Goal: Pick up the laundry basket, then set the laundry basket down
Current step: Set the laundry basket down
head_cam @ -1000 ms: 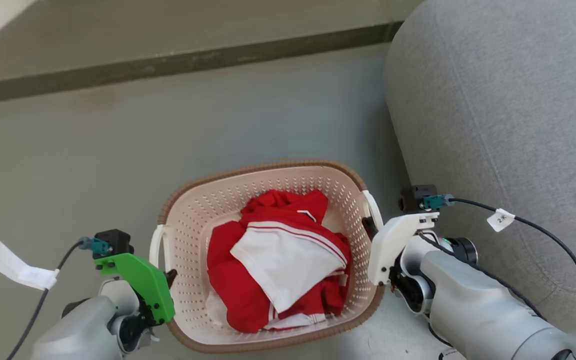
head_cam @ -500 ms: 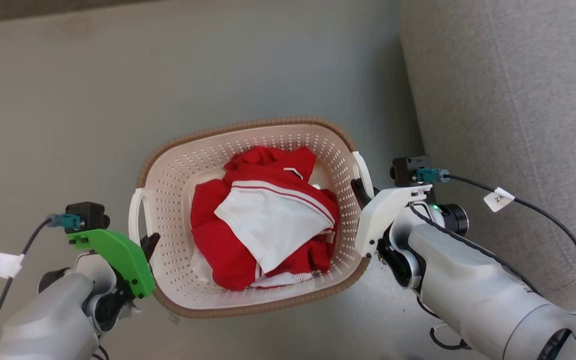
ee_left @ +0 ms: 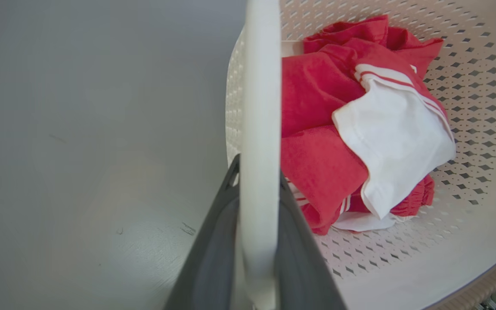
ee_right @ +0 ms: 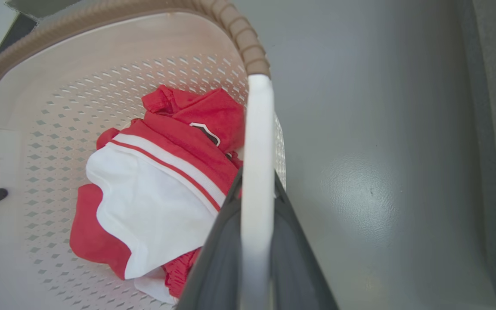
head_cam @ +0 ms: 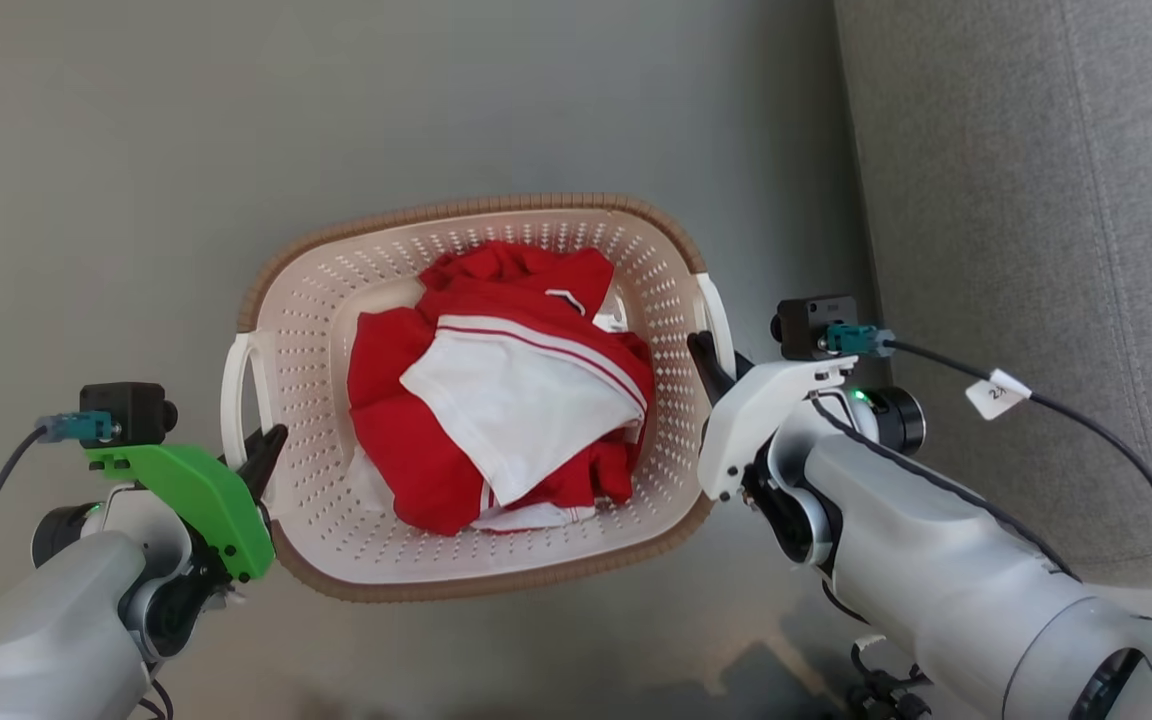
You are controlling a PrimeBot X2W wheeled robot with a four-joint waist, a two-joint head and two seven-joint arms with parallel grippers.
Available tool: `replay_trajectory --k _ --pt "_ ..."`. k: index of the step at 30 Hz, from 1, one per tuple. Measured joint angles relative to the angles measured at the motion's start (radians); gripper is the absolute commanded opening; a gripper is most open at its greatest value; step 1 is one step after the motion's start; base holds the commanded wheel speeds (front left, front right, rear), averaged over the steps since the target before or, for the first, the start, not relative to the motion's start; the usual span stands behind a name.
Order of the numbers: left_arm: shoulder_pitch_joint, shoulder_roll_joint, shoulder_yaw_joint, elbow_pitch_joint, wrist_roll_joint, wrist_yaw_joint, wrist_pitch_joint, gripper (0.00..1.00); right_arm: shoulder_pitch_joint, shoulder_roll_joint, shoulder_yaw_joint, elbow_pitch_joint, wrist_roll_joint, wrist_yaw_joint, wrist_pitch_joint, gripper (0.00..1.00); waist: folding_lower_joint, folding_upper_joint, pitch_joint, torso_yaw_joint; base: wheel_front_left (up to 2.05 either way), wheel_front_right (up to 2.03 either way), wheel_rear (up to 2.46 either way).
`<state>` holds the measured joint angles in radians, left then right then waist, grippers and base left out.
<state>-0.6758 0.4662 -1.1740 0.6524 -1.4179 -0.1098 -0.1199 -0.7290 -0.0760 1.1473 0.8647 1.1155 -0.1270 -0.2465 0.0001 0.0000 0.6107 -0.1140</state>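
Head camera first: the laundry basket (head_cam: 456, 208) is in the middle of the shot over a grey floor (head_cam: 136, 150), with a grey sofa (head_cam: 1036, 200) just beside it on the robot's right. It's held between the two arms, though from up here you can't tell whether its bottom is touching the floor or not. Inside is a crumpled pile of red clothes (head_cam: 406, 450) with a white piece (head_cam: 526, 400) lying on top. The left gripper (head_cam: 261, 455), the one with the green bracket, has its dark fingers at the left handle (head_cam: 233, 385). The right gripper (head_cam: 704, 355), with the white bracket, is at the right handle (head_cam: 714, 310). Over to the left wrist camera: the white handle bar (ee_left: 260, 107) runs straight up the middle, and the two dark fingers (ee_left: 213, 241) are pinched onto it from either side, so that gripper is clamped on the handle. The red and white clothes sit in the perforated tub to the right of the bar, and bare floor is on the other side. The right wrist camera shows much the same thing mirrored: its own handle bar (ee_right: 256, 172) sits squeezed between its two dark fingers (ee_right: 299, 258), so it's clamped too. The brown woven rim (ee_right: 248, 47) curves away from the top of the bar, the clothes are on the left, and a dark fingertip of the left gripper pokes in at the far handle.
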Motion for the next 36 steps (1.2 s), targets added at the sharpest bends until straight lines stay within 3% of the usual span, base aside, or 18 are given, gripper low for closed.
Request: replay_trajectory --k 11,36 --pt "0.0 0.047 -0.008 -0.092 0.0 0.006 -0.03 0.0 -0.026 0.012 -0.058 0.044 -0.037 -0.006 -0.008 0.0 0.0 0.0 0.061 -0.023 0.0 0.0 0.0" --pt "-0.042 0.142 -0.018 -0.216 0.004 0.011 -0.09 0.0 -0.039 0.019 -0.239 -0.027 -0.205 -0.005 -0.008 0.0 -0.0001 0.0 0.192 -0.046 0.0 0.0 0.0"
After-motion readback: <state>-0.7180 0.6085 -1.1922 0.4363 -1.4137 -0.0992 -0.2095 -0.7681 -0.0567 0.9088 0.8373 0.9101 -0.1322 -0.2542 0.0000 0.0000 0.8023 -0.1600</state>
